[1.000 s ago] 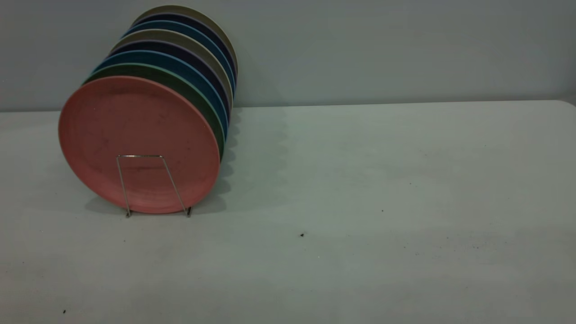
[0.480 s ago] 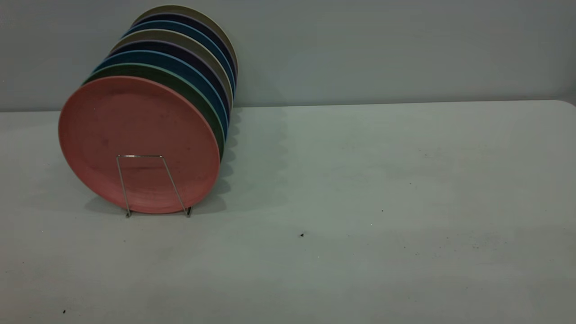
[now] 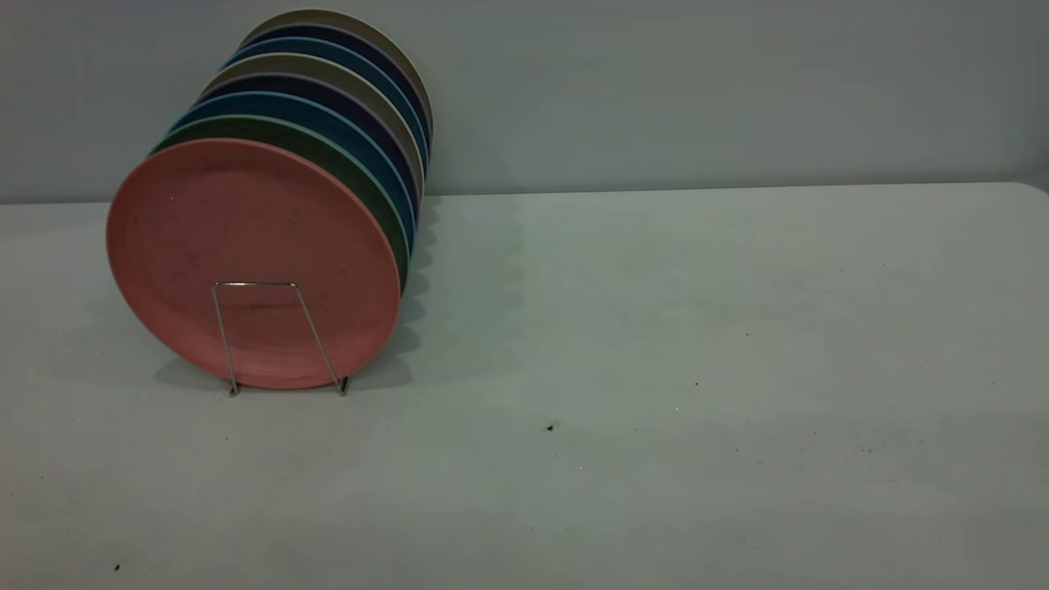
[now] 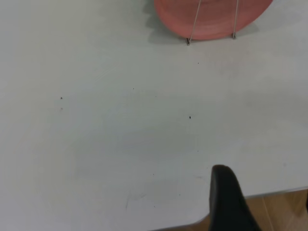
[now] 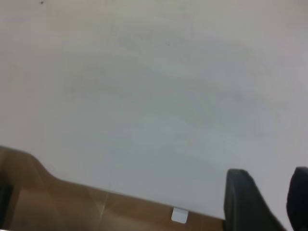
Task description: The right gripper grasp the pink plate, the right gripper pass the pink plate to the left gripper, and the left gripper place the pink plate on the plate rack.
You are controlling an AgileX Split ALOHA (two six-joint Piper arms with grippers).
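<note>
Grey-white table (image 3: 656, 328) fills the scene, its near edge showing in both wrist views. At far left a row of plates stands on edge, running back toward the wall. Frontmost is the pink plate (image 3: 246, 246), upright and leaning slightly back, its face toward the near side, held behind the front loop of the wire rack (image 3: 279, 336). The green plate (image 3: 373, 197) stands just behind it. The left gripper (image 4: 231, 202) shows one finger only, so I cannot tell its opening. The right gripper (image 5: 269, 202) holds nothing, fingers apart.
</note>
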